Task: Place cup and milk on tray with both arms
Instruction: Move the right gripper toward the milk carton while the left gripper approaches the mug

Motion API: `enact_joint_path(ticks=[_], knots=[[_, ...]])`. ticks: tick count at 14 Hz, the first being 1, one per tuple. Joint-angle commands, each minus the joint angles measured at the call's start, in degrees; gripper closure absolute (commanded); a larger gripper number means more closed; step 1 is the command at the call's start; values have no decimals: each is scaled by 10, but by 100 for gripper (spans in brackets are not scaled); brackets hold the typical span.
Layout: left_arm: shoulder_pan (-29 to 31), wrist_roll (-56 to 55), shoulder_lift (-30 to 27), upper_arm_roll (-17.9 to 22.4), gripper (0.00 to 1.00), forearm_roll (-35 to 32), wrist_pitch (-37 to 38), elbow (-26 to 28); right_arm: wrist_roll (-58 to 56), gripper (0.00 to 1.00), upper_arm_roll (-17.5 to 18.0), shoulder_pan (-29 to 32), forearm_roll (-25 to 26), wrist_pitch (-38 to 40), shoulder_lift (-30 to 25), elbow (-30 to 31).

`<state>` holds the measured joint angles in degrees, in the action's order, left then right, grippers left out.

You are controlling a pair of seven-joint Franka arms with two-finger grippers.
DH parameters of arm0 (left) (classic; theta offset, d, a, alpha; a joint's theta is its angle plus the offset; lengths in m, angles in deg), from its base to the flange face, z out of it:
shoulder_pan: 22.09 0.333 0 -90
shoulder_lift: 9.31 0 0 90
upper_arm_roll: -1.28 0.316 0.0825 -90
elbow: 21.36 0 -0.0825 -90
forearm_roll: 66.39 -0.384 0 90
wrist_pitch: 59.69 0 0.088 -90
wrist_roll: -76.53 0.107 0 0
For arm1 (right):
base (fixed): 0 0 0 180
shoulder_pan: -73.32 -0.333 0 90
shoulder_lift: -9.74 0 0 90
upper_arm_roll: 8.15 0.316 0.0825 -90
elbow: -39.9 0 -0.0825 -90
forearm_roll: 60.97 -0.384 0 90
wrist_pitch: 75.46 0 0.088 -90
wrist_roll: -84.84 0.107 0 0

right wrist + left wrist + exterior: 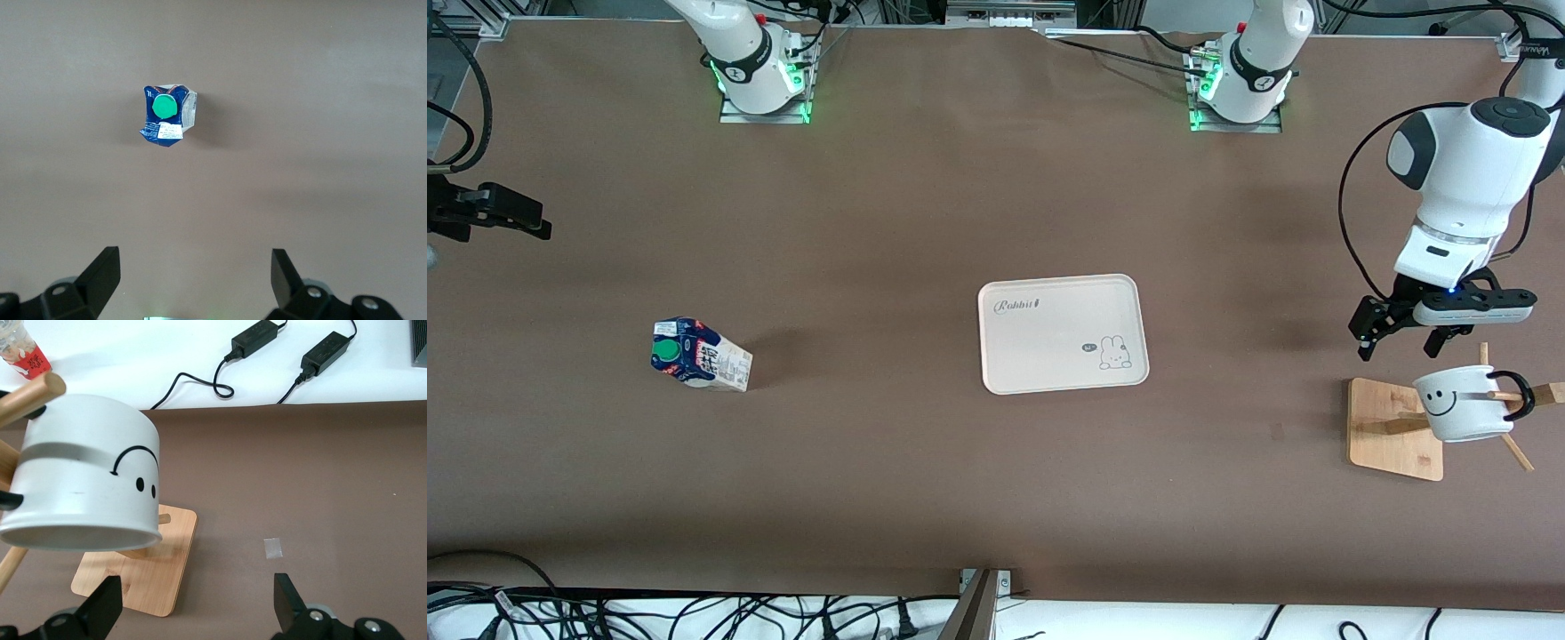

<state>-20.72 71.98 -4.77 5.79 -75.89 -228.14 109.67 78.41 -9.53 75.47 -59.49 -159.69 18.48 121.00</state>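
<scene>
The cup (pixel 1463 404) is a white mug with a black smiley face, and its black handle hangs on a peg of a wooden rack at the left arm's end of the table. In the left wrist view the cup (pixel 87 487) looms close. My left gripper (pixel 1400 342) hovers just beside the rack, open and empty (pixel 197 590). The milk (pixel 698 354) stands upright on the table toward the right arm's end, its green cap showing (pixel 165 115). My right gripper (pixel 494 212) hangs high over that end, open and empty (pixel 193 267). The cream tray (pixel 1005 356) lies mid-table, with nothing on it.
The rack's wooden base (pixel 1392 427) carries slanted pegs that stick out around the cup. A small piece of tape (pixel 273 548) is stuck on the brown table. Power adapters and cables (pixel 253 339) lie off the table's edge. A camera mount (pixel 978 604) stands at the front edge.
</scene>
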Motion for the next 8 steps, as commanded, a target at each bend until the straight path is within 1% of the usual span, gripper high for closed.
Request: enact_joint_path(ticks=[1, 3, 5, 6, 7, 8], knots=[[0, 4, 5, 7, 0, -28, -15, 1, 8, 0, 2, 6, -11, 7, -1, -3], [0, 4, 13, 18, 0, -36, -42, 1, 10, 0, 2, 6, -11, 6, -1, -2], [0, 2, 8, 19, 0, -36, -41, 0, 12, 0, 2, 7, -11, 6, 0, -2], [0, -6, -2, 19, 0, -36, -26, 2, 9, 0, 2, 6, -10, 6, 9, -2], [-3, -5, -18, 19, 0, -36, 21, 4, 10, 0, 3, 5, -10, 6, 11, -2], [-7, -8, -39, 18, 0, -36, 90, 1, 8, 0, 3, 5, -10, 6, 10, -2]])
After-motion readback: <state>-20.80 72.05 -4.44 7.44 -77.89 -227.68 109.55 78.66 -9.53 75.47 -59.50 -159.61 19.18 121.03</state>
